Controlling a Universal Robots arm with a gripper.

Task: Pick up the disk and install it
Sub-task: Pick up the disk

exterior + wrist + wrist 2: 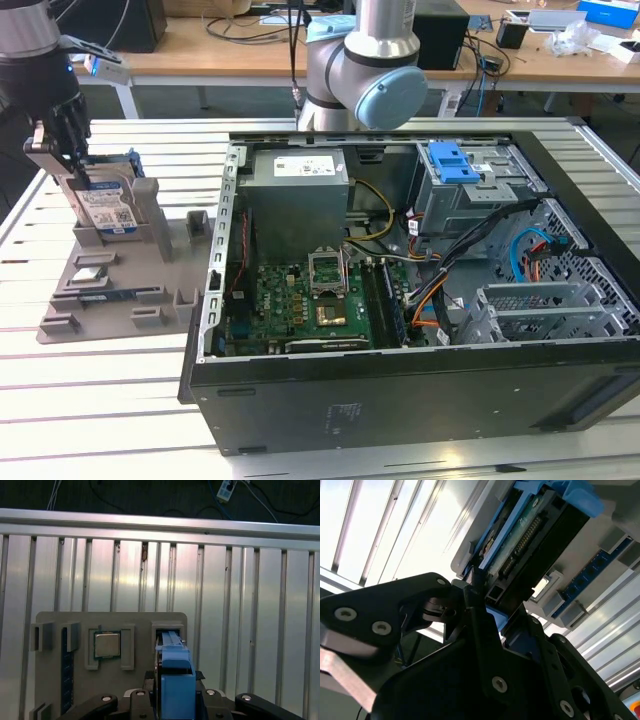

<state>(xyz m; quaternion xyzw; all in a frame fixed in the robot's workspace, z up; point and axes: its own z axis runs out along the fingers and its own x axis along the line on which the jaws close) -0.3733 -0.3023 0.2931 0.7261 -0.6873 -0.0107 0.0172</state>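
Note:
The disk (108, 208) stands on edge in a slot of the grey fixture (120, 290) at the exterior view's left, its blue-and-white label facing the camera. My gripper (62, 160) comes down on its upper end and is shut on it. In the first wrist view the disk's blue rail (176, 665) runs from the fixture's slot up between the black fingers (102, 702). In the second wrist view the disk's connector edge (530, 545) lies just past the gripper (485, 605), with a fingertip (472, 587) pressed against it.
The open computer case (400, 400) lies at the exterior view's right, with the grey power-supply box (298, 190) and a metal drive cage topped by a blue latch (452, 162). The fixture also holds a processor chip (107, 645) and a memory stick (64, 670). The table is slatted aluminium (240, 605).

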